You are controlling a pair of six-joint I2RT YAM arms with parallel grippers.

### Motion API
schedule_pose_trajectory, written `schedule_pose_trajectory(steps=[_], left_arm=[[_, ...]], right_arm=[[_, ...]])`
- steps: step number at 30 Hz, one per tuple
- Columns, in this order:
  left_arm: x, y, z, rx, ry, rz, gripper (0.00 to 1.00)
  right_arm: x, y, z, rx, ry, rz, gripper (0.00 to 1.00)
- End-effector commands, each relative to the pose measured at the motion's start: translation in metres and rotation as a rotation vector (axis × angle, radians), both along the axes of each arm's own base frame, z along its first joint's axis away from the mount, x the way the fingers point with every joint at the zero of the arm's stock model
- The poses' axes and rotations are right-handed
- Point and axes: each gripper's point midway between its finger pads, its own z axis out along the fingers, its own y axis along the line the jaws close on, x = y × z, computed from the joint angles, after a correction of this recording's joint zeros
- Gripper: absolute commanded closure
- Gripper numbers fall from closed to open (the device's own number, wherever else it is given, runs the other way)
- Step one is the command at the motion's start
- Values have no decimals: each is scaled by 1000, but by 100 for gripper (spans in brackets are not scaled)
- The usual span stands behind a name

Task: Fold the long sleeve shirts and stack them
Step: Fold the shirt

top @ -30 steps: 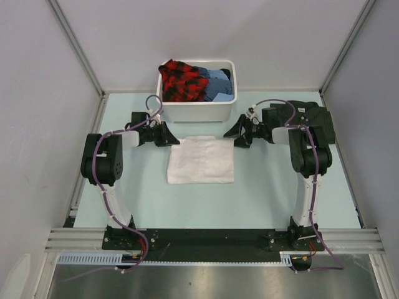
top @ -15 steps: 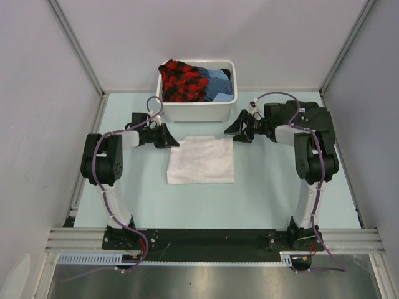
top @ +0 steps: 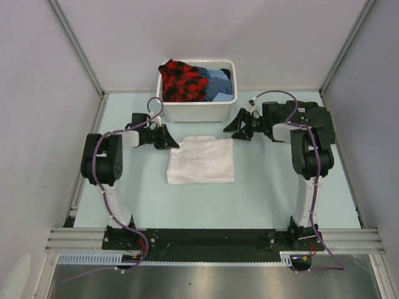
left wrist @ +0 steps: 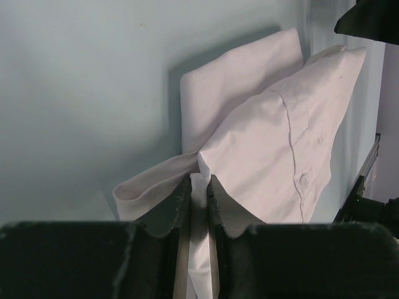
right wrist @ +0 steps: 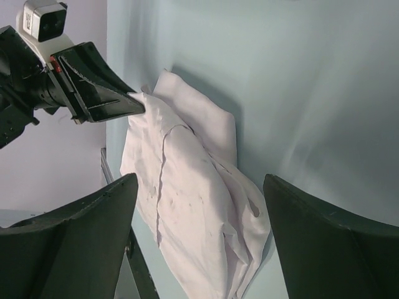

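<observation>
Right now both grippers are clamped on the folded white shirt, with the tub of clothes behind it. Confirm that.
Wrong on one count: only the left gripper is clamped on the white shirt. The right gripper is open, holding nothing, as the right wrist view shows. The tub of clothes is behind it.

Pale blue-green counter point(top: 262, 199) boxed in by plain grey-white walls.
A left wall point(top: 37, 124), a back wall point(top: 206, 31) and a right wall point(top: 377, 124) close it in. Slanted aluminium posts run to its far corners at upper left point(top: 75, 45) and upper right point(top: 348, 50). A ribbed aluminium rail point(top: 81, 238) crosses the lower frame, with a brushed steel sheet point(top: 212, 283) below it. The light is soft and even.
</observation>
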Motion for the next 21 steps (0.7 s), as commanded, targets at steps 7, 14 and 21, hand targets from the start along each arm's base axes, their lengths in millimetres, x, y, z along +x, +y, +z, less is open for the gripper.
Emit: schedule_pose_trajectory(steps=[7, 14, 21], left_arm=[[7, 0, 15, -14, -55, -26, 88], [20, -9, 63, -103, -178, -27, 100], [21, 1, 49, -68, -156, 41, 100]], right_arm=[[4, 9, 46, 17, -162, 38, 14], [-1, -5, 33, -17, -114, 28, 20], [5, -15, 56, 16, -140, 11, 29]])
